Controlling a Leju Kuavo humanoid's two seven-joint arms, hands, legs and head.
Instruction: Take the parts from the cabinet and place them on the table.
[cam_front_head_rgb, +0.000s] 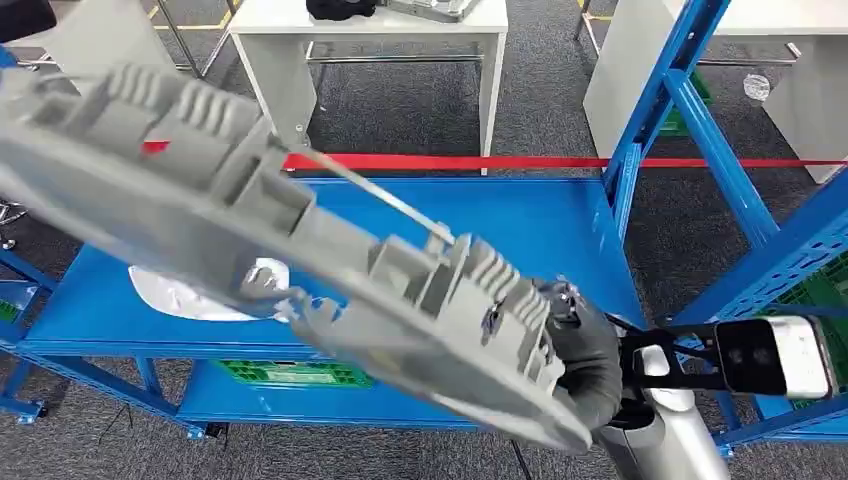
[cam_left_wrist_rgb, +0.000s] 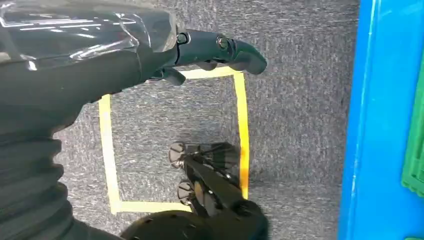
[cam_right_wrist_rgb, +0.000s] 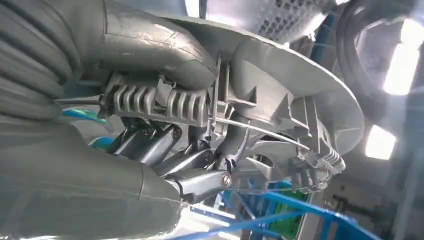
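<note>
My right hand (cam_front_head_rgb: 585, 355) grips a large grey plastic part (cam_front_head_rgb: 250, 240) with ribbed fins and a thin metal rod, lifted close to the head camera and slanting from upper left to lower right above the blue cabinet shelf (cam_front_head_rgb: 520, 225). In the right wrist view my thumb and dark fingers (cam_right_wrist_rgb: 195, 180) clamp the part's (cam_right_wrist_rgb: 280, 85) ribbed edge. A white part (cam_front_head_rgb: 185, 295) lies on the shelf at the left, partly hidden by the held part. My left hand (cam_left_wrist_rgb: 150, 45) hangs over the carpet, holding nothing, its dark fingers (cam_left_wrist_rgb: 225, 50) extended.
A white table (cam_front_head_rgb: 370, 25) stands behind the cabinet, another white table (cam_front_head_rgb: 640, 60) at the right. Blue uprights (cam_front_head_rgb: 690, 110) frame the shelf's right side. Green crates (cam_front_head_rgb: 295, 373) sit on the lower shelf. Red tape (cam_front_head_rgb: 560, 162) is strung behind the cabinet and yellow tape (cam_left_wrist_rgb: 242, 125) marks the floor.
</note>
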